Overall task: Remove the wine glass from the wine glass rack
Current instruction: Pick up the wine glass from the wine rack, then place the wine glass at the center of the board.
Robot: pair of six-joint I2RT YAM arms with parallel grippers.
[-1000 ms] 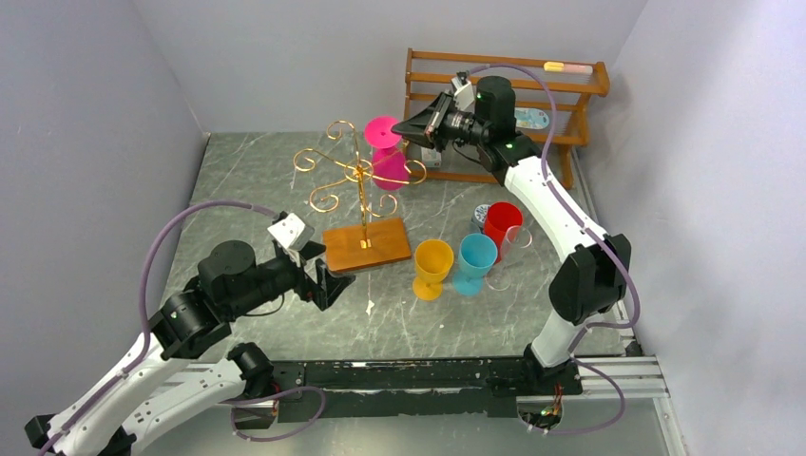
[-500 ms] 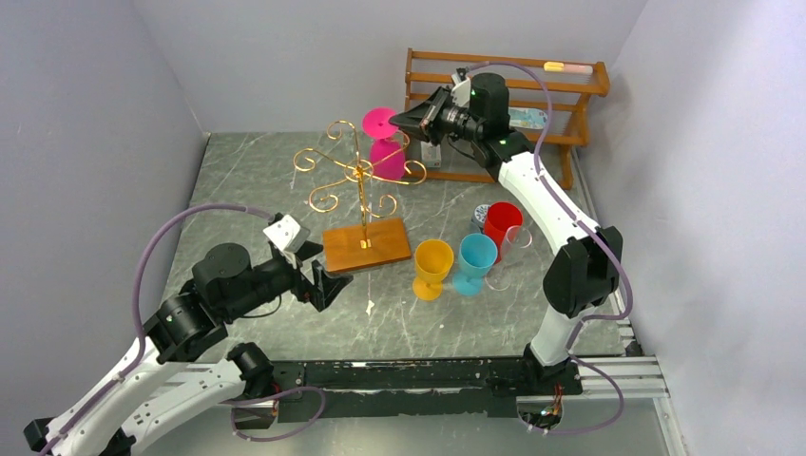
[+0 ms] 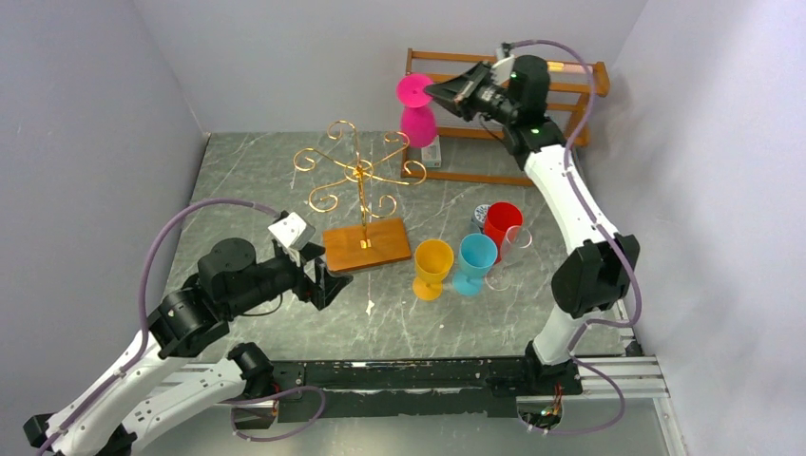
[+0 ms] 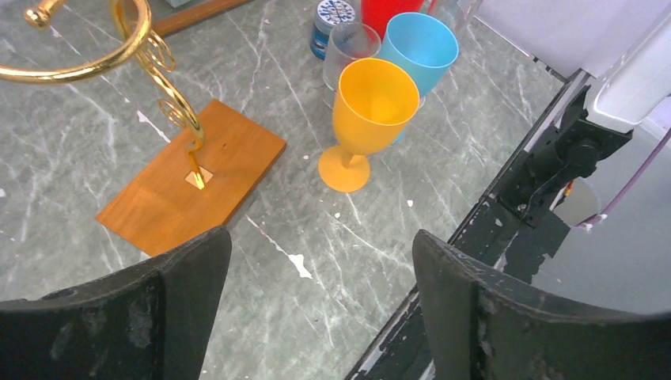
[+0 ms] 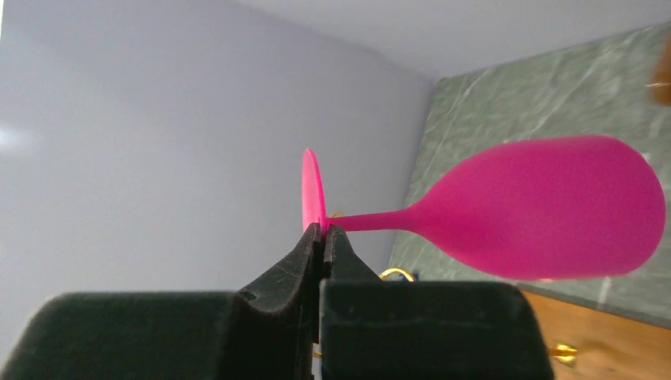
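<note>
Since a second ago your right arm has risen and swung back toward the shelf (image 3: pixel 475 177), taking the pink glass (image 3: pixel 416 112) with it. The glass hung at a curled arm of the rack (image 3: pixel 365 242) then. Now it is in the air, above and behind the rack, touching none of the wire, in front of the shelf's left end.

Your right gripper (image 3: pixel 434 92) is pinching the glass. In the wrist view its fingers (image 5: pixel 305 261) are pressed together on the thin stem right at the foot of the glass (image 5: pixel 546 207). From above, the glass hangs foot up and bowl down.

Your left gripper (image 3: pixel 328 282) sits high over the table (image 3: pixel 257 180), just beside the near left corner of the rack's wooden base. Its fingers (image 4: pixel 158 309) are spread wide with nothing between them. Past them you see the rack (image 4: pixel 190 190).

Right of the base stand the yellow glass (image 3: pixel 432 266) and the blue glass (image 3: pixel 475 261), side by side, with the red glass (image 3: pixel 502 223) and a clear glass (image 3: pixel 514 242) behind them.
</note>
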